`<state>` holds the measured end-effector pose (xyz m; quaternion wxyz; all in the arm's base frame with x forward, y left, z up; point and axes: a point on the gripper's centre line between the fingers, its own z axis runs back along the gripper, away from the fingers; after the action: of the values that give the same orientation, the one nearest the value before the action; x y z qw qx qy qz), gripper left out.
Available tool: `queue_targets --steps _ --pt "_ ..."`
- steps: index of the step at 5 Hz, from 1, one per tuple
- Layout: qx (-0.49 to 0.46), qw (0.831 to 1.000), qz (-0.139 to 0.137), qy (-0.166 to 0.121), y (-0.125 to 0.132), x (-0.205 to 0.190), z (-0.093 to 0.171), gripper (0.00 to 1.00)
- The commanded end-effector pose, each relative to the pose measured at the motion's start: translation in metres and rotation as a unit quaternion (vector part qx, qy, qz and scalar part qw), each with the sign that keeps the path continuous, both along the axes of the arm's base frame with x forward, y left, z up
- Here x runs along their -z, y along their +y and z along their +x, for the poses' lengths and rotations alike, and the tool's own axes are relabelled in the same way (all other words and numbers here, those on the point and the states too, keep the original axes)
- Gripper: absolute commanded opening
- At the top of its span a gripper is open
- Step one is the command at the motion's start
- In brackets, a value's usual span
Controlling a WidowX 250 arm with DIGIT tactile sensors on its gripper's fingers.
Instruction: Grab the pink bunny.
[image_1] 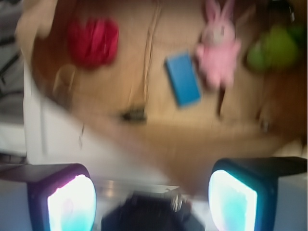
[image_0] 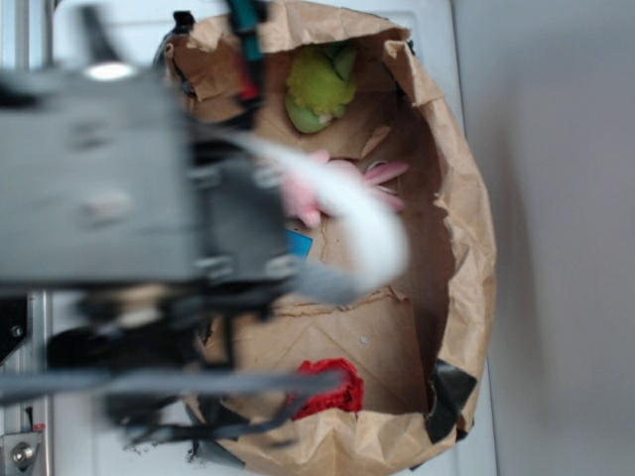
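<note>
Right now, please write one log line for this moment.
claw: open, empty | pink bunny: lying in paper bag, not grabbed | beside it: blue block

A crumpled brown paper bag point(image_0: 451, 228) is laid open, and the pink bunny point(image_1: 219, 50), blue block point(image_1: 183, 79), lime-green plush point(image_1: 274, 48) and red lump point(image_1: 93, 41) are held on it.

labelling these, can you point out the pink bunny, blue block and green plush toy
pink bunny point(image_1: 217, 50): wrist view, belly
blue block point(image_1: 183, 79): wrist view, top face
green plush toy point(image_0: 319, 87): exterior view, body
</note>
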<state>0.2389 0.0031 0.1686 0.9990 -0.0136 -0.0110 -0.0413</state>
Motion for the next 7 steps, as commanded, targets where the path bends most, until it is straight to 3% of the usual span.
queue_targets --steps 1,2,5,7 --pt "-0.016 0.999 -0.016 -0.027 0.036 0.005 0.074 1.0" --pt "-0.072 0.996 -0.053 -0.025 0.066 -0.013 0.099 1.0" --pt "-0.072 0.996 -0.053 -0.025 0.066 -0.013 0.099 1.0" --pt "0.009 0.998 -0.043 -0.047 0.051 0.024 0.038 1.0"
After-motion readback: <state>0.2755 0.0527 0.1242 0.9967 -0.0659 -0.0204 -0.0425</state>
